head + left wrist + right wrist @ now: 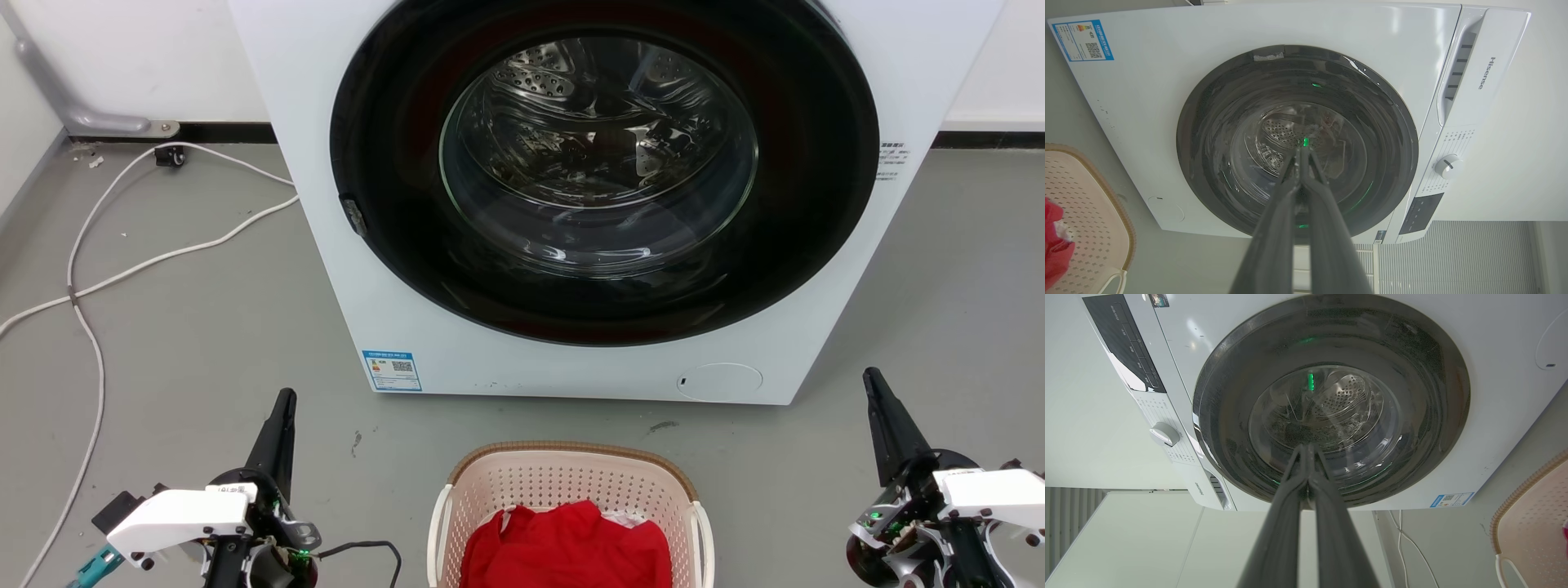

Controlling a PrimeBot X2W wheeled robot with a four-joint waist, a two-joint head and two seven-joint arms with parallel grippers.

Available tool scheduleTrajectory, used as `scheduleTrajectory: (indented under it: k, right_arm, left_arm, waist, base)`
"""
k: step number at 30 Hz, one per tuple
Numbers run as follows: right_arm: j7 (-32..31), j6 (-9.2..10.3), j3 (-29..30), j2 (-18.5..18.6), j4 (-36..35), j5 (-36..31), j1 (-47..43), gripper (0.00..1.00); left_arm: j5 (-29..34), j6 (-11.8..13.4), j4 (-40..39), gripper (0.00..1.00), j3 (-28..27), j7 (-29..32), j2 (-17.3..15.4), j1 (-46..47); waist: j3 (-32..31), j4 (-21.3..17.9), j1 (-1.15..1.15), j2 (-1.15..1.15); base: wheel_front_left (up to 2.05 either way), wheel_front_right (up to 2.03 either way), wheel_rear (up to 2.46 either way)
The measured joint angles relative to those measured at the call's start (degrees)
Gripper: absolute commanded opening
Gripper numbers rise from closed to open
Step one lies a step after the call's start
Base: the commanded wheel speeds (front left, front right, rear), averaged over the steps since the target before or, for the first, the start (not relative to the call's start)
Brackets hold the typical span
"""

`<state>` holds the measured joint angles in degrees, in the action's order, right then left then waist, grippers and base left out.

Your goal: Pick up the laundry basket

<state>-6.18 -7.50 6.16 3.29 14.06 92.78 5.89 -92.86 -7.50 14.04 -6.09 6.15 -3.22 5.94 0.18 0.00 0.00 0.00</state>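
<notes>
The laundry basket [571, 478], cream-pink and perforated with a brown rim and white side handles, stands on the floor at the bottom centre of the head view, red cloth [567, 547] heaped inside. My left gripper [283, 402] hovers well to its left, fingers pressed together and holding nothing. My right gripper [870, 377] is well to its right, likewise shut and empty. The left wrist view catches the basket [1094, 196] at its left edge behind the closed left gripper [1301, 152]. In the right wrist view the basket [1531, 522] shows at lower right, the right gripper [1306, 448] shut.
A white front-loading washer [392, 269] with a dark round door [604, 171], closed, stands just behind the basket. White cables [90, 286] trail over the grey floor at left, near a wall pipe [90, 118]. Bare floor lies on both sides of the basket.
</notes>
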Motion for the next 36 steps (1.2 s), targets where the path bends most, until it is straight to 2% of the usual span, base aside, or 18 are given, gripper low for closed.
scheduleTrajectory:
  k: [29, 30, 36]
  right_arm:
    - [-0.16, 0.00, 0.13, -0.09, 0.01, -0.07, 0.01, 0.00]
    - [-0.15, 0.00, 0.12, -0.09, 0.21, -0.05, -0.09, 1.00]
    - [1.02, 0.02, -0.27, -0.31, 2.18, -0.91, -2.52, 1.00]
  left_arm:
    - [0.29, 0.00, 0.01, 0.00, -0.12, 0.24, 0.09, 0.04]
    - [0.30, 0.01, 0.23, 1.00, -0.08, 0.24, 0.11, -0.04]
    - [1.56, 0.03, 1.81, 1.00, 0.36, -0.89, 0.47, -2.32]
  waist:
    - [0.00, 0.00, 0.00, 0.00]
    - [0.00, 0.00, 0.00, 0.00]
    - [0.02, -0.02, 0.00, 0.00]
  base:
    - [0.00, 0.00, 0.00]
    - [0.00, 0.00, 0.00]
    - [0.00, 0.00, 0.00]
